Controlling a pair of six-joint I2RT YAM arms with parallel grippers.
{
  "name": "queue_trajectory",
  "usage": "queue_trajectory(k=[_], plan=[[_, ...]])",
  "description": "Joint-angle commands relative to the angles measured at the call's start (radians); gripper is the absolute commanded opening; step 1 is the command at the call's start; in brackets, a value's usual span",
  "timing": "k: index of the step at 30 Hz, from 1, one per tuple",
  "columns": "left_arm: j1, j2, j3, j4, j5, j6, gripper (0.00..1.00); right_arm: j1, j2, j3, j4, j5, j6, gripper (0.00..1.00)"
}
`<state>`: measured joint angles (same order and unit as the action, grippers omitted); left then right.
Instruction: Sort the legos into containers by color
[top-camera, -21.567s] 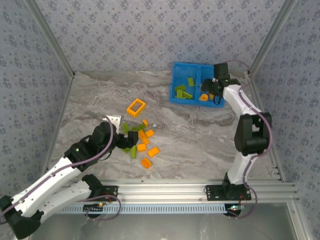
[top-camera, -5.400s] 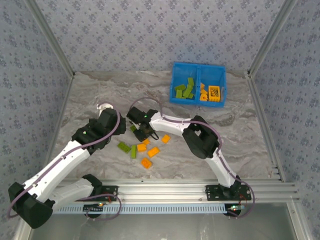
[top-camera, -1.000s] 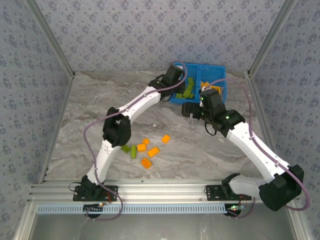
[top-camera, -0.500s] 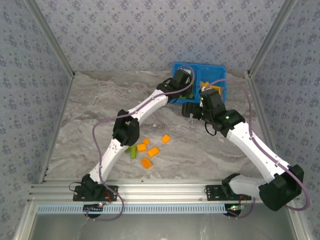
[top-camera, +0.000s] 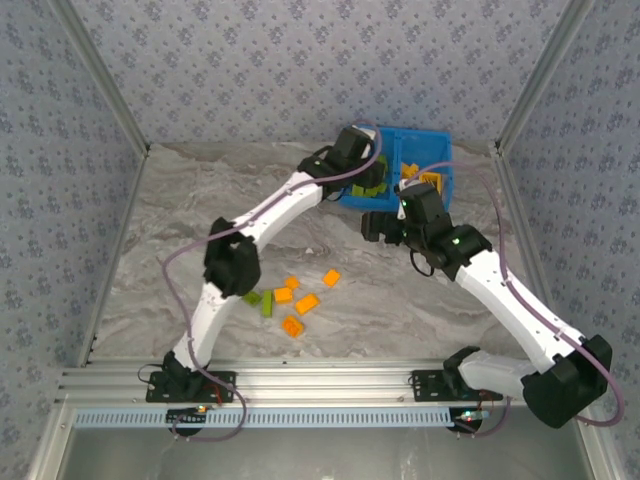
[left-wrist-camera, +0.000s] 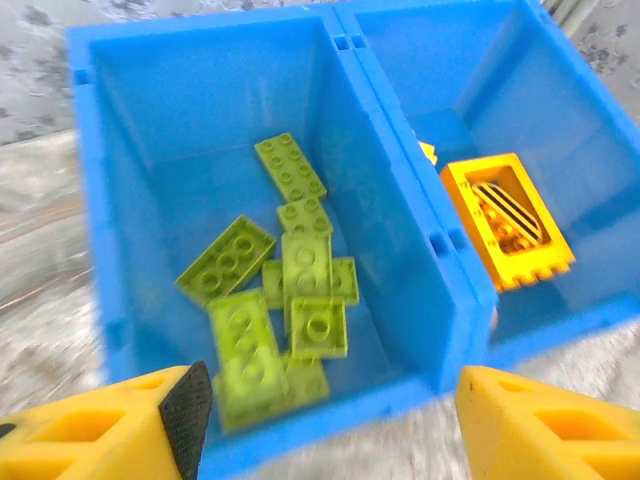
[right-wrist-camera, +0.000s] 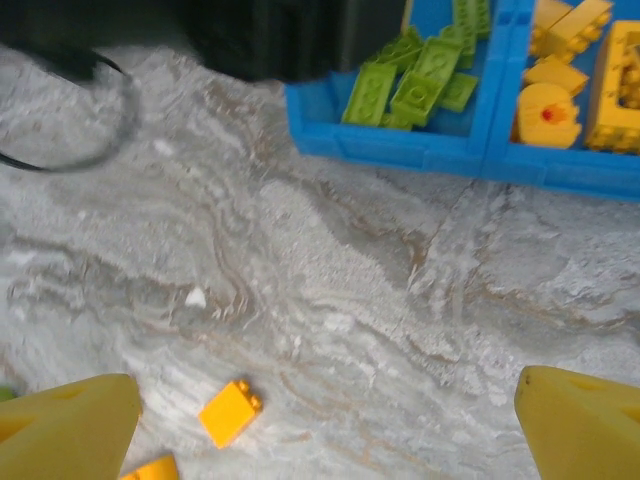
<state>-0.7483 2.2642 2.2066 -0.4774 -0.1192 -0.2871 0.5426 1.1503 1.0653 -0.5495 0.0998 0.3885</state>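
From my desk I see the left gripper (left-wrist-camera: 330, 432) hanging over the near wall of the blue bin (left-wrist-camera: 100, 210), its yellow fingers (left-wrist-camera: 110, 430) spread wide with nothing between them (released, empty-handed). Directly below it, the bin's left-hand compartment (left-wrist-camera: 170, 130) holds a loose heap of green bricks (left-wrist-camera: 300, 275), some flat and some overlapping. Across the centre divider (left-wrist-camera: 400, 150), the right-hand compartment (left-wrist-camera: 590, 150) holds the orange frame (left-wrist-camera: 505, 220), lying near the front wall of that half. The right gripper (right-wrist-camera: 325, 430) is also open, fingers far apart and gripping nothing; it hangs over bare marbled table (right-wrist-camera: 330, 280), on the near side of the bin and apart from it. Its camera catches the bin's front wall, with more green bricks on the left and a round orange piece (right-wrist-camera: 548, 115) beside other orange bricks (right-wrist-camera: 560, 25) on the right. One small orange brick (right-wrist-camera: 230, 410) lies on the table near that gripper's left finger. From above, a handful of loose orange pieces (top-camera: 307, 303) and a couple of loose green ones (top-camera: 267, 303) sit together on the table, well apart from the bin and close to the left arm's elbow.
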Motion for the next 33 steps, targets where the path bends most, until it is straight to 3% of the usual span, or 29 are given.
queue_trajectory(k=[1, 10, 16, 19, 29, 33], plan=[[0.021, -0.305, -0.227, 0.142, -0.009, 0.045, 0.70, 0.065, -0.001, -0.043, -0.007, -0.057, -0.093, 0.99], [0.086, -0.804, -0.812, 0.097, 0.031, 0.145, 0.83, 0.277, 0.245, -0.048, -0.030, -0.129, -0.225, 1.00], [0.092, -1.030, -1.102, 0.094, 0.020, 0.052, 0.97, 0.291, 0.489, 0.018, 0.009, -0.088, -0.243, 0.99], [0.095, -1.111, -1.216, 0.111, 0.006, -0.006, 0.99, 0.292, 0.572, 0.044, 0.030, -0.072, -0.243, 0.98], [0.102, -1.199, -1.318, 0.102, -0.028, -0.047, 0.99, 0.272, 0.698, 0.088, 0.070, -0.079, -0.222, 0.82], [0.104, -1.207, -1.323, 0.123, -0.029, -0.052, 0.99, 0.270, 0.719, 0.088, 0.071, -0.075, -0.208, 0.68]])
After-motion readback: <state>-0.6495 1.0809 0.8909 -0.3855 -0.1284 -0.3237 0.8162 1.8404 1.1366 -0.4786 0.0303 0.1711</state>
